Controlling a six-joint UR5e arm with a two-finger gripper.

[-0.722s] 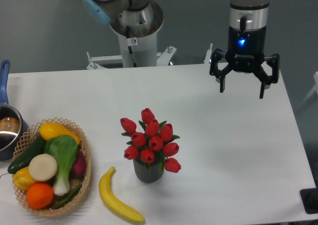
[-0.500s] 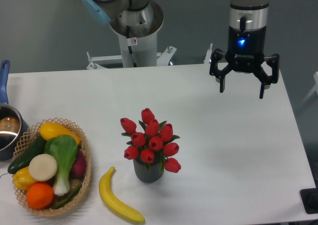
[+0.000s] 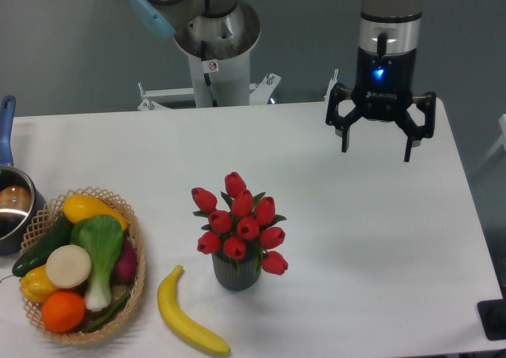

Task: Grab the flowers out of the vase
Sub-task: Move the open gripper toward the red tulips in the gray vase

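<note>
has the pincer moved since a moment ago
Yes. The open pincer has shifted slightly left and down in the image, judged against the table's far edge.

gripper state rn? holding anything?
Gripper: open, empty, hanging above the table, apart from the flowers in the vase.

gripper [image 3: 376,147] | white brand lettering, too small to read

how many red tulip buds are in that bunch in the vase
10 red tulip buds show, clustered above the dark grey ribbed vase: three on top, then rows down to one at lower right. Others may hide behind.
</note>
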